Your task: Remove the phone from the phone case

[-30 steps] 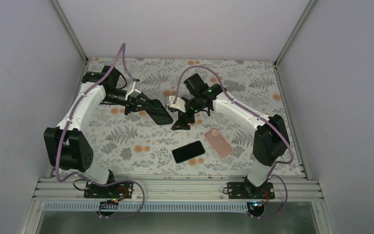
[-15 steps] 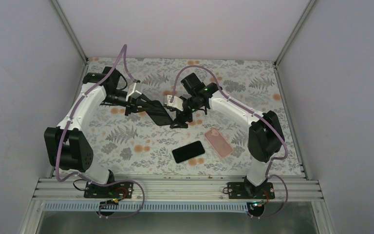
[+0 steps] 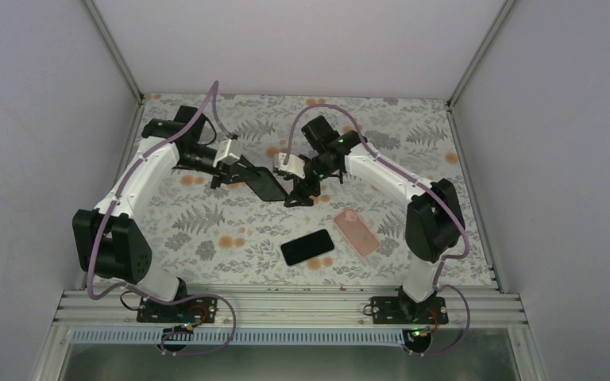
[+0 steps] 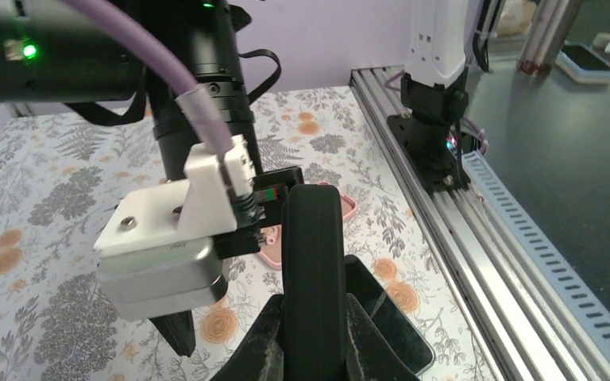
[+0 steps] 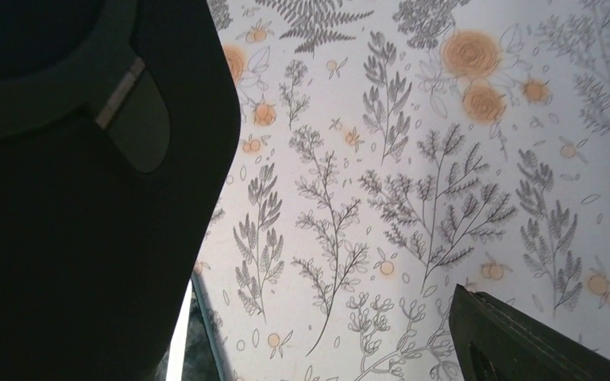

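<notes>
Clamping the phone case (image 4: 311, 262) edgewise, the left fingers (image 4: 256, 353) are held aloft; the right fingers (image 5: 524, 341) are spread alongside.

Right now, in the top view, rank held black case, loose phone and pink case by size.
Loose phone and pink case: look alike, not ranked.
Held black case: looks smaller, but raised and tilted in the left gripper, so unsure.

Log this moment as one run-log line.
left gripper: shut on black case | right gripper: open, beside it | table: loose phone, pink case
</notes>
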You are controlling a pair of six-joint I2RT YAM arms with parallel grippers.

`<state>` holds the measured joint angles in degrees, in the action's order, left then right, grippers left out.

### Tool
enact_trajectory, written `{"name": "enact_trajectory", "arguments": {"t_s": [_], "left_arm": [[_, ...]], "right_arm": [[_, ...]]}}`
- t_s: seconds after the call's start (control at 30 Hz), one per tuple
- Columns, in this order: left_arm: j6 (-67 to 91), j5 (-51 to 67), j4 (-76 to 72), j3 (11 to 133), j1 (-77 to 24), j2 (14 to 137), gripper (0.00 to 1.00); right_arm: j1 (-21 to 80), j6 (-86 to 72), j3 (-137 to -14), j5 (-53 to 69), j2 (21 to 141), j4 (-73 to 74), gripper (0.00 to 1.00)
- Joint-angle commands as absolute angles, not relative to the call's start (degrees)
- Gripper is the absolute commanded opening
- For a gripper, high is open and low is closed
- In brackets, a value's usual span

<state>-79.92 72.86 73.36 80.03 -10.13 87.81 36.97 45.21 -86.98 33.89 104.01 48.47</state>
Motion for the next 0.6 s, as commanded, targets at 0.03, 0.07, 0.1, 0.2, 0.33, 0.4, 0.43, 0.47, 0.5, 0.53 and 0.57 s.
{"name": "enact_trajectory", "arguments": {"t_s": [0.03,0.07,0.1,0.2,0.33,0.4,0.43,0.47,0.5,0.53,0.57], "left_arm": [[-77.7,73.4,77.9,79.9,-15.1,85.8,0.02],[-77.5,73.4,77.9,79.9,-15.4,85.8,0.02],[-77.4,73.2,77.9,79.8,-16.0,85.7,0.02],[-77.1,72.0,77.9,79.6,-17.1,85.6,0.02],[-76.4,70.9,77.9,80.1,-17.6,85.6,0.02],[-76.7,70.9,77.9,80.0,-17.7,85.4,0.02],[-76.8,70.8,77.9,79.9,-17.7,85.4,0.02],[-76.9,70.6,77.9,79.8,-17.7,85.4,0.02],[-76.9,70.5,77.9,79.8,-17.7,85.6,0.02],[-76.8,70.3,77.9,79.8,-17.7,85.8,0.02],[-76.8,70.3,77.9,79.8,-17.7,85.9,0.02]], "right_arm": [[34.4,46.8,-90.7,30.8,105.8,45.3,0.91],[34.4,47.0,-91.0,30.6,106.1,45.5,0.92],[34.2,47.2,-91.3,30.4,106.3,45.5,0.91],[34.0,47.6,-91.6,29.2,106.7,45.1,0.91],[33.6,48.0,-91.4,26.2,106.8,43.9,0.91],[33.0,48.2,-91.5,25.4,106.8,43.2,0.91],[32.7,48.3,-91.6,25.1,106.7,43.0,0.91],[32.3,48.3,-91.7,24.8,106.8,42.8,0.91],[32.0,48.3,-91.8,24.5,106.8,42.5,0.91],[31.8,48.3,-91.8,24.2,106.7,42.3,0.91],[31.5,48.3,-91.8,23.9,106.6,41.7,0.91]]}}
